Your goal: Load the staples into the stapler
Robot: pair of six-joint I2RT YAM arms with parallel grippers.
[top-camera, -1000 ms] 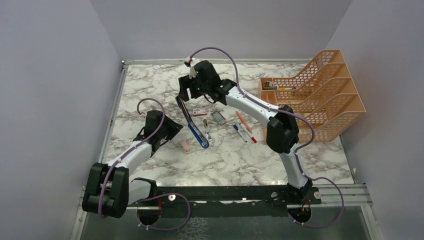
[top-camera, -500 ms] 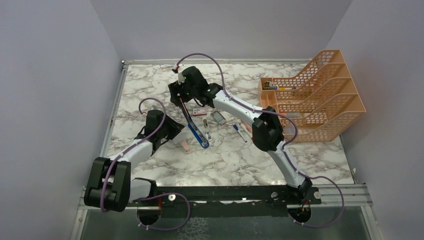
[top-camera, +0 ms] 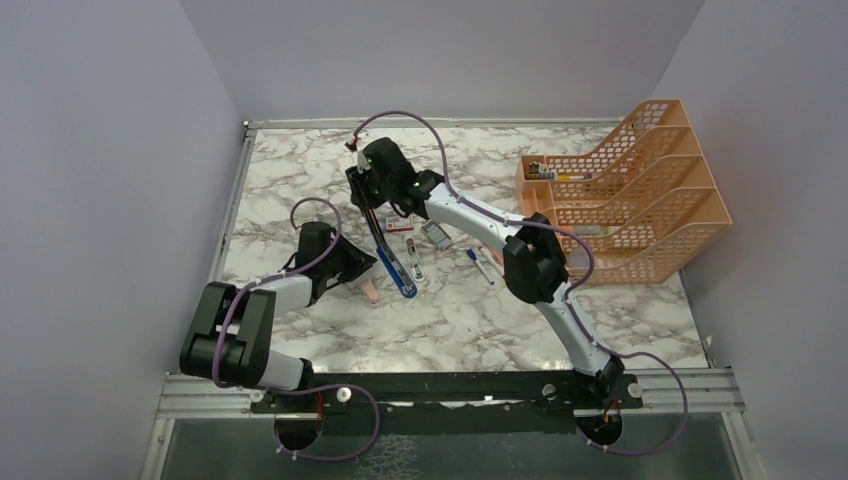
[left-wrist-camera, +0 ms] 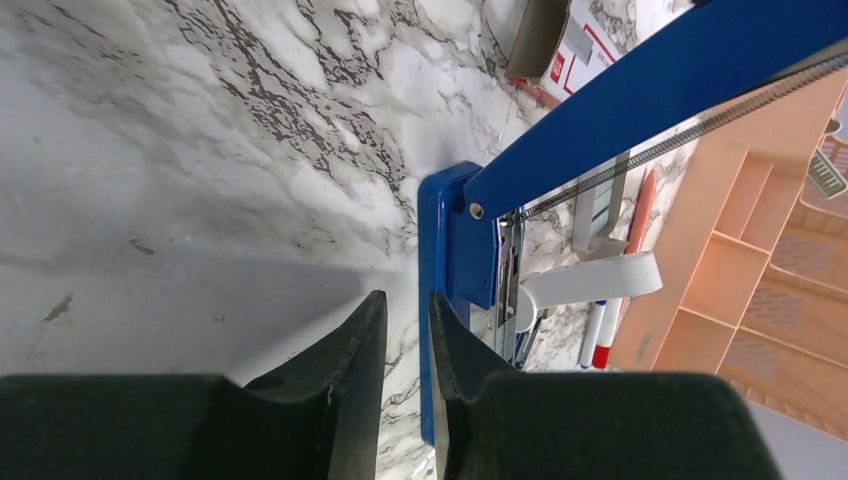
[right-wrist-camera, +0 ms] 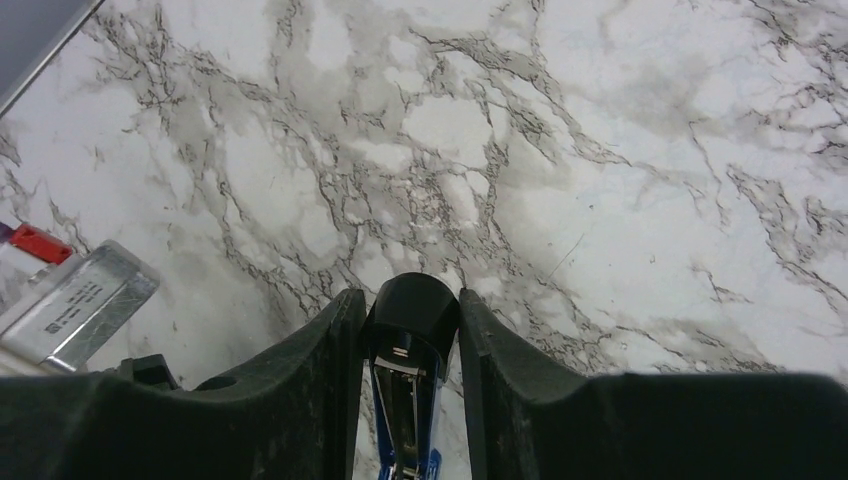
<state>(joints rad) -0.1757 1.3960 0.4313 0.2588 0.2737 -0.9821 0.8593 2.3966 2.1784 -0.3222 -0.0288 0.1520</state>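
From above, the slim bright-blue stapler with a dark base lies swung open near the middle of the marble counter. The right pincer sits at its far end and the left pincer just beside its hinge, in the middle. The small red-and-white cardboard staple box lies just right of the stapler, with a grey tray beside it. No loose strips can be made out.

In the left wrist view, the 2 fingers are drawn almost together and grip nothing, with only a sliver of counter between them. They lie against the edge of the stapler's blue hinge block. The blue arm rises away at a slant, with a thin spring running under it.

In the right wrist view, the pincer is clamped on the stapler's rounded black end. The silver channel shows between its fingers.

The stapler looks light and rigid, with glossy, probably slippery skin and a sprung hinge that may snap shut. The narrow ends seem the safest hold, with the base pinned near the hinge. The box is thin card and likely crushes easily.
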